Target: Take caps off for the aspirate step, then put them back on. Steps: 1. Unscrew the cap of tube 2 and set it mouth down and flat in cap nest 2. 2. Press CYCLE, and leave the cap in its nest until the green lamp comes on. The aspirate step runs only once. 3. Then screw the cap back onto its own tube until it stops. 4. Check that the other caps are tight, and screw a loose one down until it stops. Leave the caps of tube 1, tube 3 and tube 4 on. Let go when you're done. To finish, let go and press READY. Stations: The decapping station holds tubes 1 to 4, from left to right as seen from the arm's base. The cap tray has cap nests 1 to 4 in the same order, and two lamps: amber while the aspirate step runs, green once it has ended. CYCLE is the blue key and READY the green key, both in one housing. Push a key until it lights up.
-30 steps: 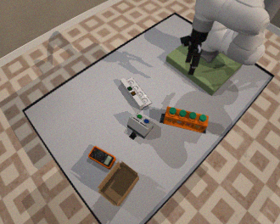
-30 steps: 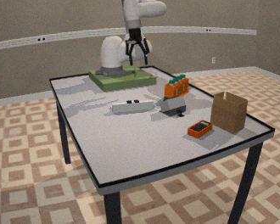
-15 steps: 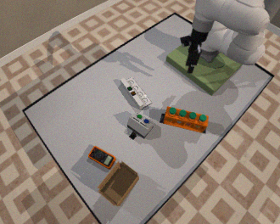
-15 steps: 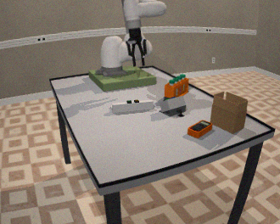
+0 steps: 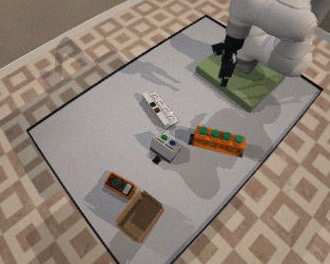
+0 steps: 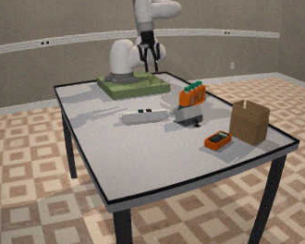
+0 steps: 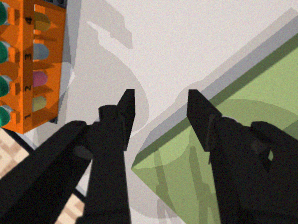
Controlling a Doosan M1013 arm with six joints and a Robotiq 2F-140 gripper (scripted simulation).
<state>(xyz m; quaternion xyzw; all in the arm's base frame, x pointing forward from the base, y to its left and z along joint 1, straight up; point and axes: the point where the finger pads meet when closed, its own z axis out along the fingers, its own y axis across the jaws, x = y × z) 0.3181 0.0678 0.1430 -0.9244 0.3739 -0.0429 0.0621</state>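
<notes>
Table (image 6: 128,168): grey top with a black border, dark legs, standing on a brown and cream checked floor.

Arm (image 5: 269,17): white, mounted on a green base plate (image 5: 249,99) at the far end of the table, bent over with its wrist pointing down.

Gripper (image 7: 159,107): black, hanging in the air above the near corner of the base plate, well apart from the rack. Fingers partly drawn in, a narrow gap between them with only table top and plate visible through it; nothing held.

Box (image 5: 140,216): brown card, open at the top, near the table edge farthest from the arm.

Rack (image 5: 218,143): orange, holding four tubes in a row. All four green caps (image 5: 215,133) sit on their tubes. The wrist view shows numbers on the rack's side and tinted tube contents.

Cap tray (image 5: 160,109): white, long, lying left of the rack as the top view shows it, with round nests and two dark lamps. No cap rests in any nest.

Key housing (image 5: 165,149): grey, between tray and box, just beside the rack; carries a green key (image 5: 164,137) and a blue key (image 5: 172,143); neither looks lit.

Meter (image 5: 120,184): orange-cased with a dark face, flat on the table beside the box.
</notes>
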